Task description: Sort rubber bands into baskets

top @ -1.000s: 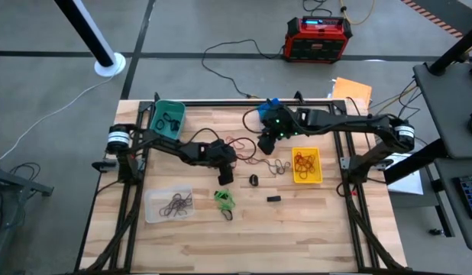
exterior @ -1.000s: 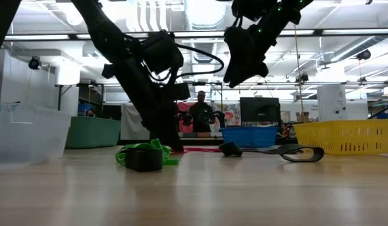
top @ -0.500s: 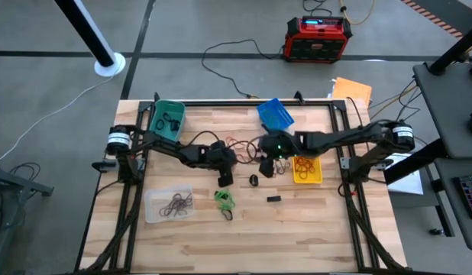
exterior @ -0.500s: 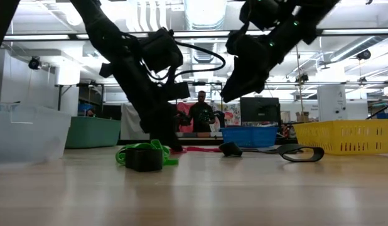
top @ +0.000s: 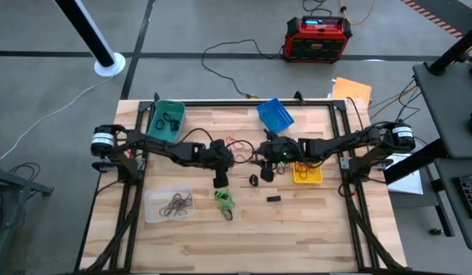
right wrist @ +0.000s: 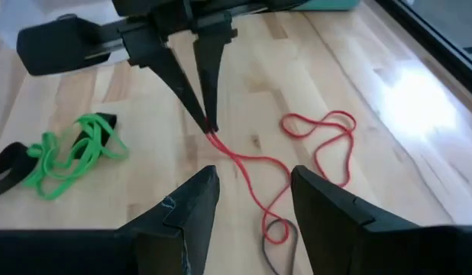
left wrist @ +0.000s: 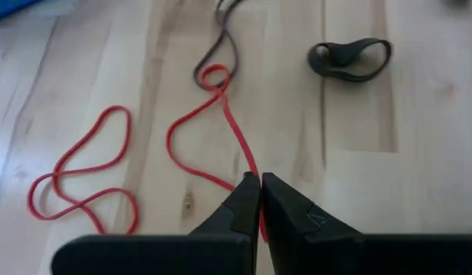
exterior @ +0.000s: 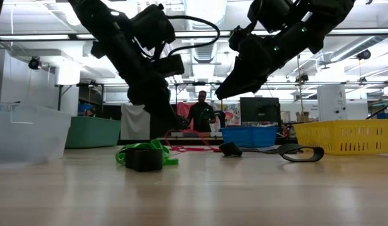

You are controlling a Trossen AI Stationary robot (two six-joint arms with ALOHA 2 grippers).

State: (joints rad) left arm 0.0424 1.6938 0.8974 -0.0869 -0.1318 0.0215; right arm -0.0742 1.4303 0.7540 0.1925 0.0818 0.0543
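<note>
I have the left tool (left wrist: 260, 191) pinched closed on a red rubber band (left wrist: 221, 130), its tips meeting on the strand just above the table (top: 312, 221) near the middle, while the rest of the loop trails onto the wood and runs up to a dark band (left wrist: 221, 46) it seems hooked around. The right tool (right wrist: 251, 195) hangs just beside it with its fingers spread and nothing between them. To do this step well I'd lift slowly and straight up, watching whether that dark band comes along; if it does, the right tool is well placed to pin it down (a jerk could fling either one). The yellow basket (top: 306, 176) already holds reddish bands, so I judge that is where this one belongs. A second red band (left wrist: 83, 172) lies loose nearby, the green bands (top: 224, 200) sit apart toward the front, and the clear basket (top: 153, 212) holds dark ones. I can read no brand, label or writing anywhere.
</note>
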